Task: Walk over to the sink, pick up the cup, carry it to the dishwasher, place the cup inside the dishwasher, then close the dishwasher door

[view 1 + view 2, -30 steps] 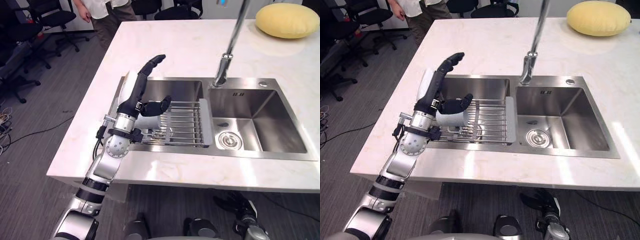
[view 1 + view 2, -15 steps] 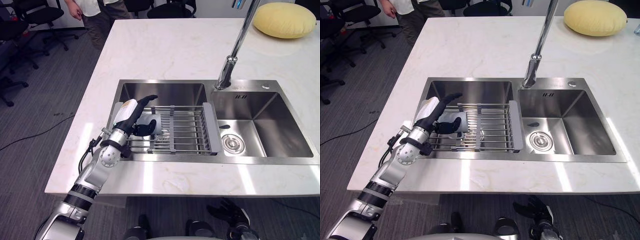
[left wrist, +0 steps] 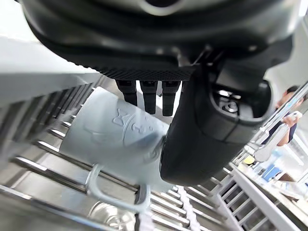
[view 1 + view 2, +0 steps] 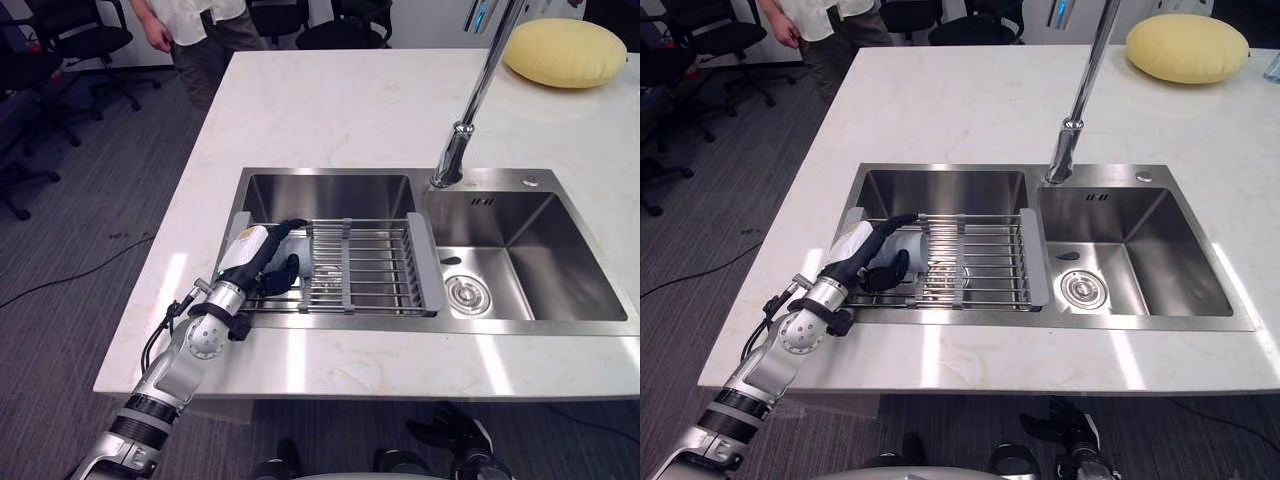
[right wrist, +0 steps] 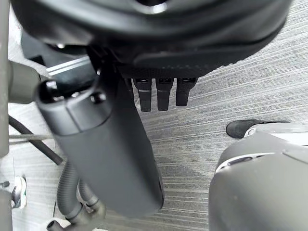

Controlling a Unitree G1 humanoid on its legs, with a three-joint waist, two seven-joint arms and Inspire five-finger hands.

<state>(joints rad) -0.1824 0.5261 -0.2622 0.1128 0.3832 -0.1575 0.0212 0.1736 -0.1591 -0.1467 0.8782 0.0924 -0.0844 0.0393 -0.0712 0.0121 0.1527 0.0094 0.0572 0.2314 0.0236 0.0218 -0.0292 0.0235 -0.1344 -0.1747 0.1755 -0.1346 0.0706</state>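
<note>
A pale cup (image 3: 110,134) with a thin handle lies on its side on the wire rack (image 4: 370,265) in the sink's left basin. My left hand (image 4: 255,255) reaches into that basin from the near left. Its fingers stretch straight over the top of the cup (image 4: 300,245) and its thumb (image 3: 202,134) rests against the cup's side. The hand is open, with the cup between thumb and fingers. My right hand (image 5: 110,159) hangs over the grey floor, thumb and fingers straight, holding nothing.
The steel double sink (image 4: 330,178) is set in a white marble island. A tall faucet (image 4: 470,110) stands behind the right basin (image 4: 530,270). A yellow rounded object (image 4: 565,50) lies at the far right. A person (image 4: 190,25) and office chairs (image 4: 60,30) stand beyond the far left corner.
My left hand has come down from above the sink's left edge onto the rack, its fingers now lying over the cup. The view has also shifted a little.
</note>
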